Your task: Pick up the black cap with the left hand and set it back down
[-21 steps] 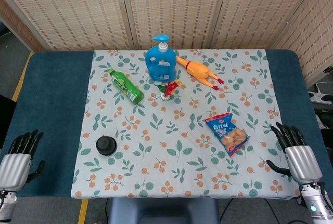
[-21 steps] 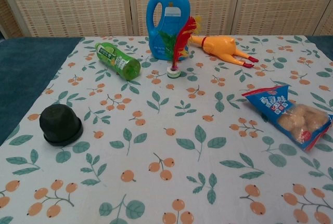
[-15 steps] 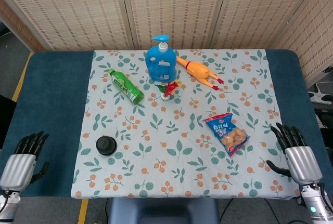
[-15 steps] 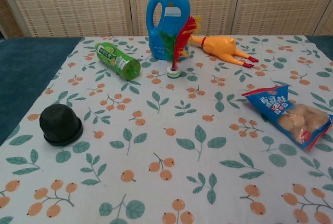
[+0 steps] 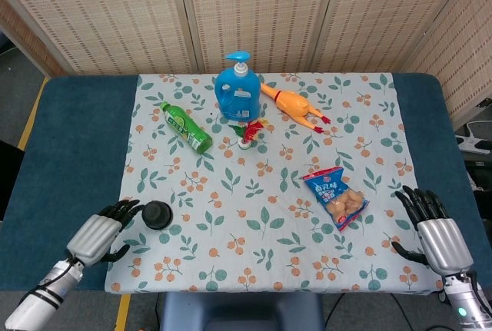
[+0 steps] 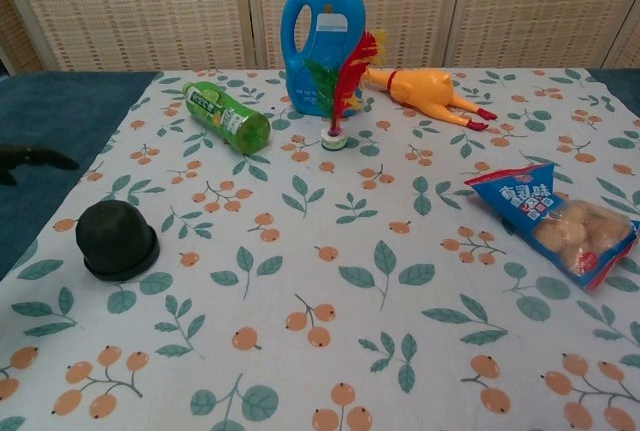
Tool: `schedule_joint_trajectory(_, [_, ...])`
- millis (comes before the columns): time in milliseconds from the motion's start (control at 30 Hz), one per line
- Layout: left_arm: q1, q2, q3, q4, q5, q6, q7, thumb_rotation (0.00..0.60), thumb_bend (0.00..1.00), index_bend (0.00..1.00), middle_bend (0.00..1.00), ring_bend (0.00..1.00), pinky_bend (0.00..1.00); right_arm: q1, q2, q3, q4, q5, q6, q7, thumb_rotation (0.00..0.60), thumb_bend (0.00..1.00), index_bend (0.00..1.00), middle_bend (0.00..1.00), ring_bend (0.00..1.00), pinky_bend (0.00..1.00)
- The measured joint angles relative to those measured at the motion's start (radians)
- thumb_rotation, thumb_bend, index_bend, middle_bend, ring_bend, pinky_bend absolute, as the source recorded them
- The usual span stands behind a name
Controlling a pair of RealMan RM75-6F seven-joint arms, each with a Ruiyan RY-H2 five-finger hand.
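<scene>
The black cap [image 5: 157, 214] [image 6: 117, 240], a small dome, sits on the floral cloth near its left edge. My left hand [image 5: 101, 231] lies just left of the cap, fingers apart and pointing toward it, holding nothing; its fingertips [image 6: 30, 158] show at the left edge of the chest view. My right hand [image 5: 437, 233] rests open at the table's right front corner, far from the cap.
A green bottle [image 5: 186, 127] lies on its side at the back left. A blue detergent jug [image 5: 237, 90], a feathered shuttlecock [image 5: 247, 133] and a rubber chicken [image 5: 294, 106] are at the back. A snack bag [image 5: 336, 196] lies right of centre.
My left hand has swung in from the table's left front corner to beside the black cap. The right hand has barely moved. The cap stays put.
</scene>
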Motion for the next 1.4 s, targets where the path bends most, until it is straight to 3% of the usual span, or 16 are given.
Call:
schedule_joint_trajectory(67, [-0.080, 0.017, -0.025, -0.036, -0.119, -0.085, 0.041, 0.600, 0.38, 0.00, 0.00, 0.00, 0.16, -0.002, 0.001, 0.002, -0.002, 0.011, 0.000, -0.007, 0.522, 0.12, 0.00, 0.00, 0.00, 0.00])
schedule_joint_trajectory(200, [-0.203, 0.023, -0.049, -0.084, -0.283, -0.144, 0.144, 0.600, 0.39, 0.00, 0.00, 0.00, 0.16, -0.003, 0.006, 0.009, -0.014, 0.033, -0.006, -0.013, 0.522, 0.12, 0.00, 0.00, 0.00, 0.00])
schedule_joint_trajectory(467, [-0.348, -0.049, -0.054, -0.110, -0.493, -0.127, 0.346, 0.600, 0.36, 0.00, 0.00, 0.00, 0.19, -0.002, 0.016, 0.000, -0.020, 0.020, -0.014, 0.001, 0.522, 0.12, 0.00, 0.00, 0.00, 0.00])
schedule_joint_trajectory(600, [-0.420, -0.085, -0.046, -0.088, -0.641, -0.143, 0.372, 0.600, 0.34, 0.00, 0.00, 0.00, 0.10, -0.001, 0.030, -0.010, -0.026, 0.000, -0.015, 0.030, 0.524, 0.12, 0.00, 0.00, 0.00, 0.00])
schedule_joint_trajectory(867, [-0.609, -0.197, 0.026, -0.005, -0.924, -0.120, 0.468, 0.600, 0.33, 0.00, 0.00, 0.00, 0.07, 0.001, 0.060, -0.035, -0.029, -0.049, -0.015, 0.094, 0.522, 0.12, 0.00, 0.00, 0.00, 0.00])
schedule_joint_trajectory(1400, [-0.780, -0.252, 0.136, 0.028, -1.203, -0.030, 0.598, 0.600, 0.34, 0.00, 0.00, 0.00, 0.08, 0.013, 0.091, -0.062, -0.033, -0.091, -0.032, 0.167, 0.523, 0.12, 0.00, 0.00, 0.00, 0.00])
